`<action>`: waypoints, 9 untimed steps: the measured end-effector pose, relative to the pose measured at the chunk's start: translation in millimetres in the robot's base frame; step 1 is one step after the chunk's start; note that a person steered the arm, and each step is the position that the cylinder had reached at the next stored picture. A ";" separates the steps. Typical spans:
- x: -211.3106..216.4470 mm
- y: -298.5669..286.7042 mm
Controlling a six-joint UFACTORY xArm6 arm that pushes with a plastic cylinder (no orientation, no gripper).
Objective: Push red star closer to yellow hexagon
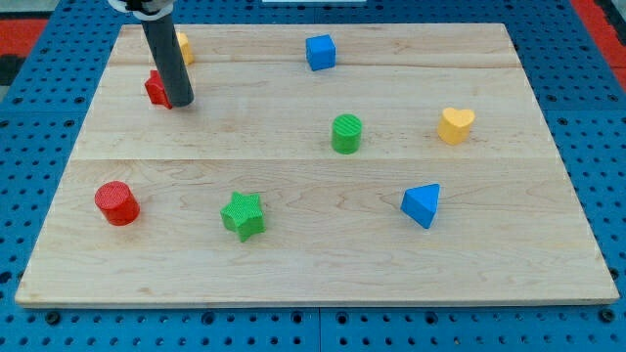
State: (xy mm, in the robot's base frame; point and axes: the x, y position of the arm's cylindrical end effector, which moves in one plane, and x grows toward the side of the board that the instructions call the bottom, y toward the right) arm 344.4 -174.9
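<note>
Red star [156,88] near tabletop's [293,254] top-left corner, tip [183,102] touching its right side.
No jaws, only a rod; star half hidden behind it, pointing and long axis unreadable; yellow hexagon [183,46] just above, mostly hidden.

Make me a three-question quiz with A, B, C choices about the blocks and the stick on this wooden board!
1. Where is the blue cube-shaped block?
A. near the view's top
B. view's bottom left
C. beside the red cylinder block

2. How many green blocks are there?
A. one
B. two
C. three

3. What is my tip doing?
A. resting against the red star block's right side
B. standing alone mid-board
C. touching the yellow heart block

Answers: 1 A, it sits by the wooden board's top edge. 2 B, a green cylinder block and a green star block. 3 A, the rod meets the red star block, partly hiding the yellow hexagon block.
</note>
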 end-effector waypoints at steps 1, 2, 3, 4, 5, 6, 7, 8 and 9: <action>-0.1 -1.8; 5.9 -5.5; 19.6 -8.0; 19.6 -25.1; 19.6 -33.6; 16.3 -20.7; 4.5 -16.0; -7.5 -16.0; -17.8 -15.9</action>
State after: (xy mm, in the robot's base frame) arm 326.6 -190.9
